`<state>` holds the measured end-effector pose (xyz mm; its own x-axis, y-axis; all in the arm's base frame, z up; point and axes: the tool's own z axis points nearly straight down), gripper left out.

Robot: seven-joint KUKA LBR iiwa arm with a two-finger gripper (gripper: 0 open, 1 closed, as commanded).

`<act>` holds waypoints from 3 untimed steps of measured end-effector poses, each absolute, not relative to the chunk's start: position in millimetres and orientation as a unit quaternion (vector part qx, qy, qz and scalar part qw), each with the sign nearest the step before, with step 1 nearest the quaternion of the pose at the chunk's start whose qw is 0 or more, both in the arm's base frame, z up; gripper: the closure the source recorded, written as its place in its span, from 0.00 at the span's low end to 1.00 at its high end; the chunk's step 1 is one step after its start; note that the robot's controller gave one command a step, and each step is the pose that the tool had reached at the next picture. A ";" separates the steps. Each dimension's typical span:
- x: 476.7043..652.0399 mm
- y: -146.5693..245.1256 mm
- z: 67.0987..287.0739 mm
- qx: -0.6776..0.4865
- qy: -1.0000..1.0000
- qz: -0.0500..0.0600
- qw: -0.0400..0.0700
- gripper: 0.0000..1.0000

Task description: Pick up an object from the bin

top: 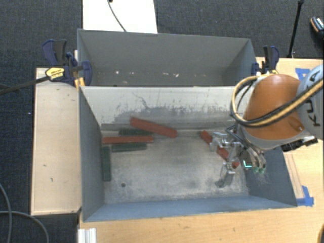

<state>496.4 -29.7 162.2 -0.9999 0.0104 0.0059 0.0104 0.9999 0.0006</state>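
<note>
Long red bar lies partly behind the gripper, whose state I cannot tell; other bars lie well left.

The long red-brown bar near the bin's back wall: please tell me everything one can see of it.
The red-brown bar is long, flat and straight, matt, perhaps wood or plastic. It lies slanted on the floor of the bin by the back wall, its right end lower in view. Its left end seems to touch a dark green bar. The end effector is apart from it.
</note>
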 end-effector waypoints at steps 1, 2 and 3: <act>587.4 26.8 101.5 0.030 -1.000 -0.001 -0.002 0.00; 587.9 -111.0 218.6 0.036 -0.999 0.003 -0.006 0.00; 563.5 -113.8 84.8 -0.041 -0.999 -0.001 0.003 0.00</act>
